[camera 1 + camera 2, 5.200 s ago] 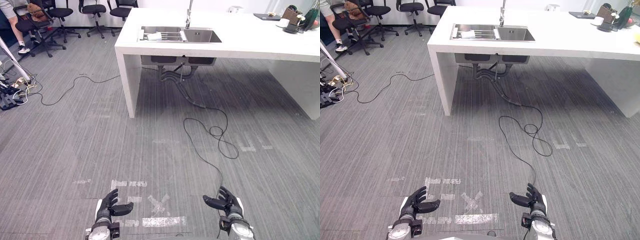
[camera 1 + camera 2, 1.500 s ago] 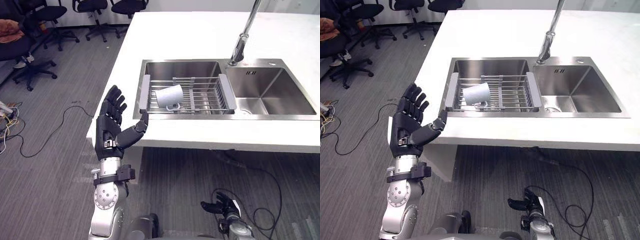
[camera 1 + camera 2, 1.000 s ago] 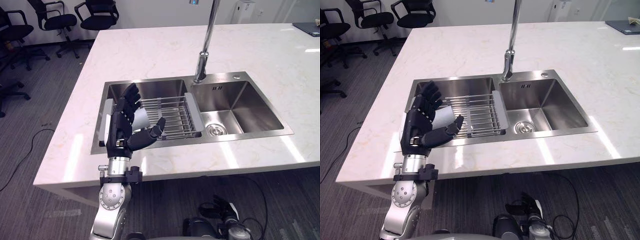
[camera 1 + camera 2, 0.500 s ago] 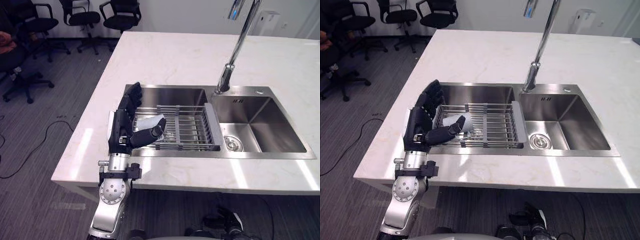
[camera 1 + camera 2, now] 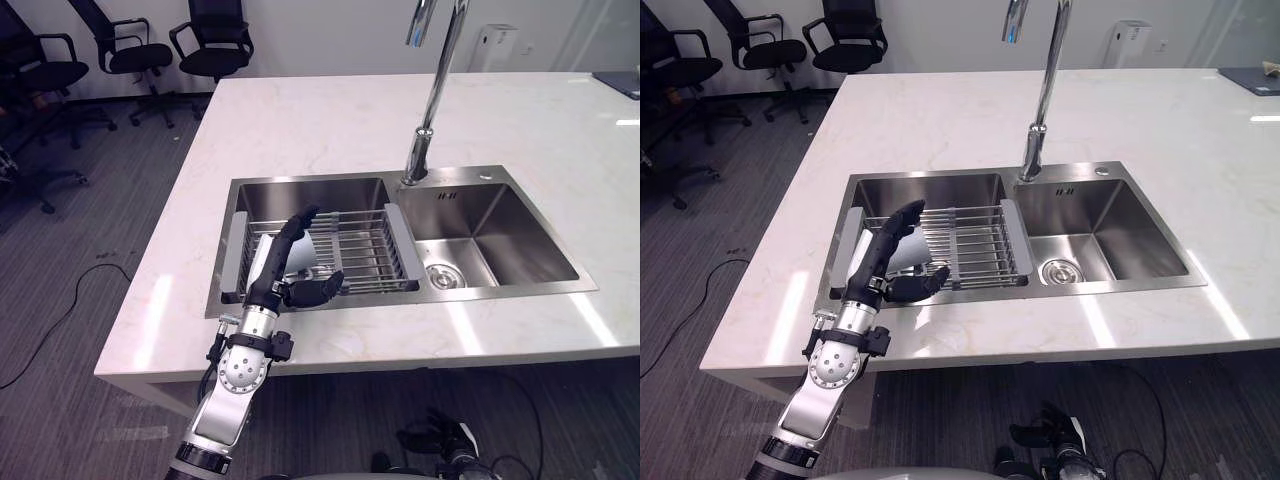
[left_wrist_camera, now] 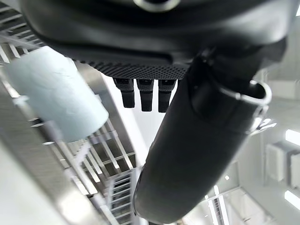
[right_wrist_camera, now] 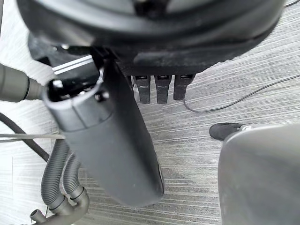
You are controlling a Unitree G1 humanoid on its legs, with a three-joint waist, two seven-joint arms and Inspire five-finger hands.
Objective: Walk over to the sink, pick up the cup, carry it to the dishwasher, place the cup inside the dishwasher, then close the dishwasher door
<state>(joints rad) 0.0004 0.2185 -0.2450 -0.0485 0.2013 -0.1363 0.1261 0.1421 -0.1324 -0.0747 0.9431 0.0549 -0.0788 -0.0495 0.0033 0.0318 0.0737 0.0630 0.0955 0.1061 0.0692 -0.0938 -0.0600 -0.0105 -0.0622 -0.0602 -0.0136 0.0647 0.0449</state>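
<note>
Down near the floor, the right hand (image 7: 112, 140) hangs with fingers straight. Up at the sink (image 5: 500, 215), the left hand (image 5: 288, 245) is spread over the wire rack (image 5: 360, 240), gripping nothing. The white cup (image 6: 56, 93) lies on the rack just beside its palm.

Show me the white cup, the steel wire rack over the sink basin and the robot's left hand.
white cup (image 6: 54, 93): left wrist view, on its side wall.
steel wire rack (image 5: 362, 240): left eye view, on its middle bars.
left hand (image 5: 872, 262): right eye view, on the middle of the hand, below the fingers.
</note>
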